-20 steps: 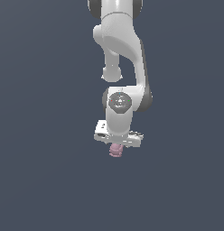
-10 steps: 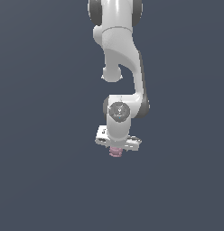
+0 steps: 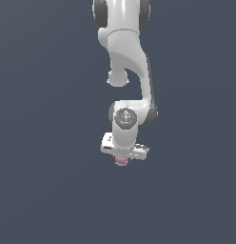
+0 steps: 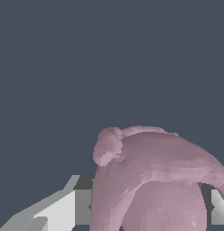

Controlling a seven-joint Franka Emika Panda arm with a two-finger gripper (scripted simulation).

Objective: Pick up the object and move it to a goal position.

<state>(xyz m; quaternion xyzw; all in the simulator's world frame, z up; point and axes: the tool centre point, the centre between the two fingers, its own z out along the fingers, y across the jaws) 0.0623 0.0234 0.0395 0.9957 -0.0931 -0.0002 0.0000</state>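
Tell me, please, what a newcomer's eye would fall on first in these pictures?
The white arm hanging down the middle of a plain dark blue-grey scene. Then the small dusty-pink object poking out beneath the gripper, whose jaws flank it; in the wrist view the object looms large and lumpy.

We see a glossy white robot arm (image 3: 128,57) with dark grey joint bands against a flat slate-blue backdrop (image 3: 44,119). Its round grey wrist cap (image 3: 125,117) carries tiny green and red marks. The small lumpy rounded object (image 3: 121,161) is dusty pink; the white gripper (image 3: 122,153) shows pale grey fingers (image 4: 55,212) with dark pads.
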